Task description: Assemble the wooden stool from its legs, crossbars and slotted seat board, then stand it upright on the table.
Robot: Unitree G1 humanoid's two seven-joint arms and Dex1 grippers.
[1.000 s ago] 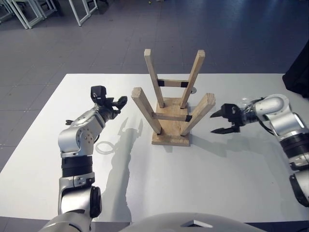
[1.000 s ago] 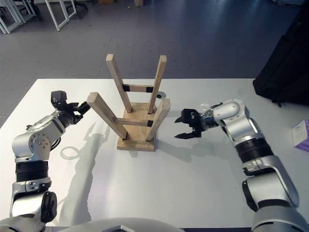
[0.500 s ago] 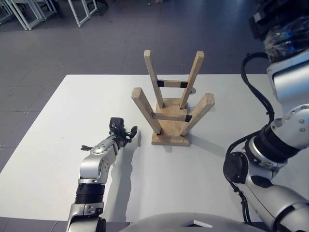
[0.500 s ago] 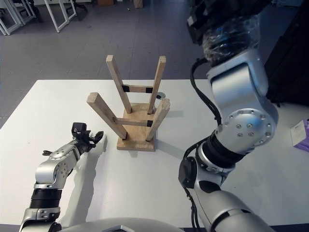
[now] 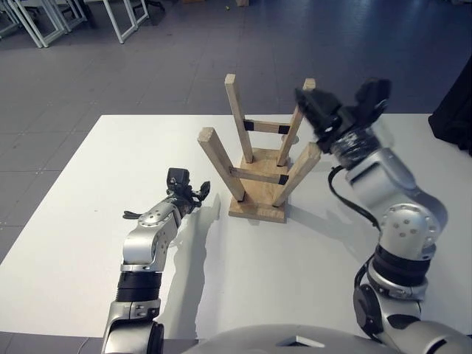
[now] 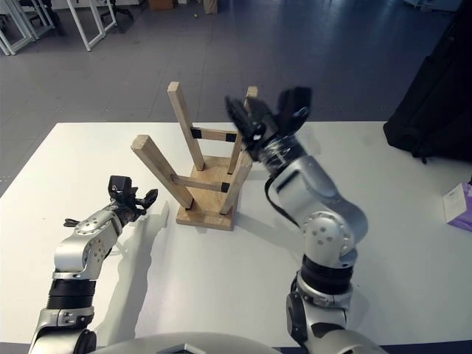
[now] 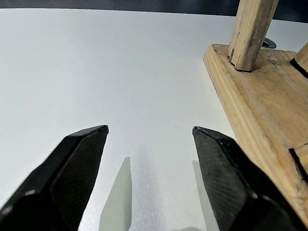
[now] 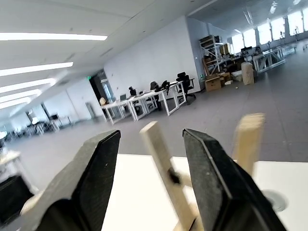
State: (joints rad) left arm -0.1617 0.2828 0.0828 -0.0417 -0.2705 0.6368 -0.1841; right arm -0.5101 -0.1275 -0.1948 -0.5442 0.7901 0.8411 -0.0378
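The wooden stool (image 5: 257, 207) rests upside down on its seat board (image 6: 206, 214) in the middle of the white table (image 5: 81, 192), with its legs (image 5: 237, 114) splayed upward and black-taped crossbars (image 5: 259, 175) between them. My left gripper (image 5: 189, 193) hovers low over the table just left of the seat board, open; the left wrist view shows the board's edge (image 7: 257, 113) and one leg (image 7: 250, 31) ahead of its fingers (image 7: 79, 159). My right gripper (image 5: 343, 110) is raised and open beside the top of the far right leg (image 8: 248, 137).
A small metal grommet (image 5: 294, 138) sits in the table behind the stool. A purple-and-white item (image 6: 460, 203) lies at the table's right edge, and a black bag (image 6: 435, 81) stands beyond it. Bare table surrounds the stool on the near side.
My right arm has swung from the table's right side, up past the camera, and now sits by the stool's upper right leg. My left arm dropped low toward the seat board and holds there.
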